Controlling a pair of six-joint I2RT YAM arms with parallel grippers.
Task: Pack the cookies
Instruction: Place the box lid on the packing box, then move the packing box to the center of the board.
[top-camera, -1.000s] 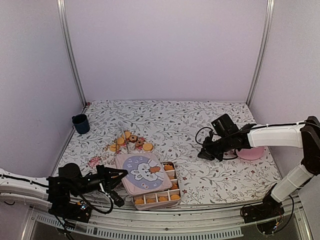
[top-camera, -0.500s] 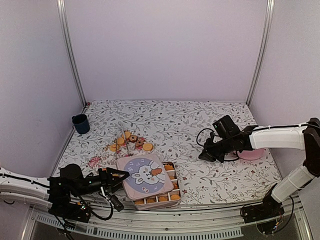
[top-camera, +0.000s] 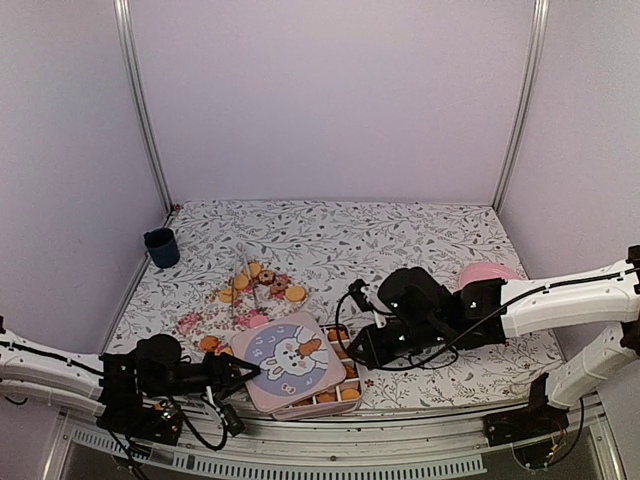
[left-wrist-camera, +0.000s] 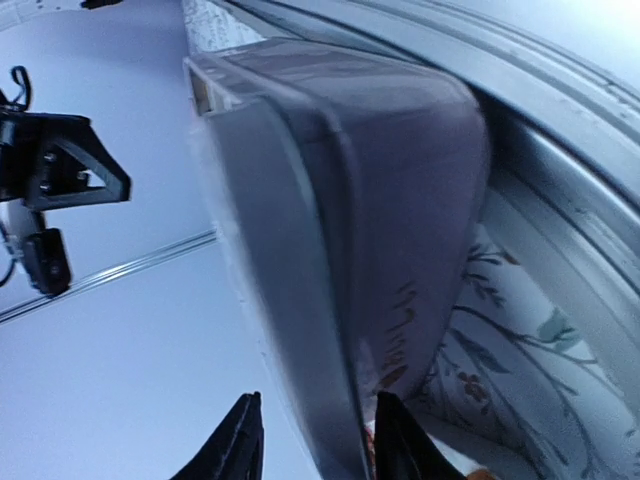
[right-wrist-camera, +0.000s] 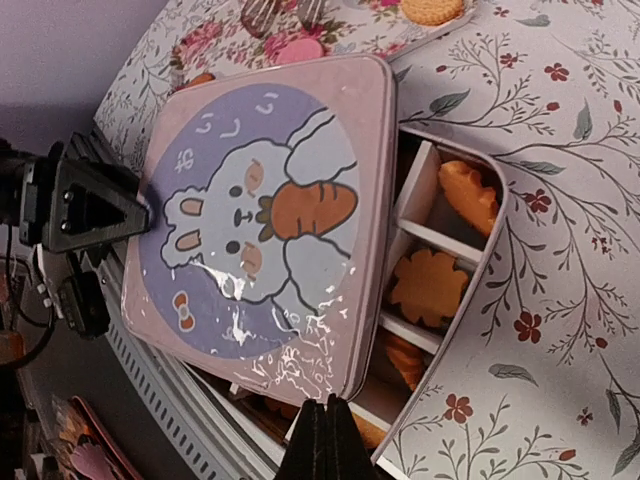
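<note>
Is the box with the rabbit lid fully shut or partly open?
Partly open. The rabbit lid lies shifted on the box, and compartments along one side show uncovered cookies.

Lower centre: lid (top-camera: 285, 355) covers most of the box (top-camera: 345, 388), so only the right column and bottom row are reachable from above. Left gripper (top-camera: 232, 370) crowds the lid's left edge, right gripper (top-camera: 360, 348) its right. Loose cookies (top-camera: 255, 280) block just above. Cup (top-camera: 160, 247) upper left. Table (top-camera: 400, 235) at top centre is open.
</note>
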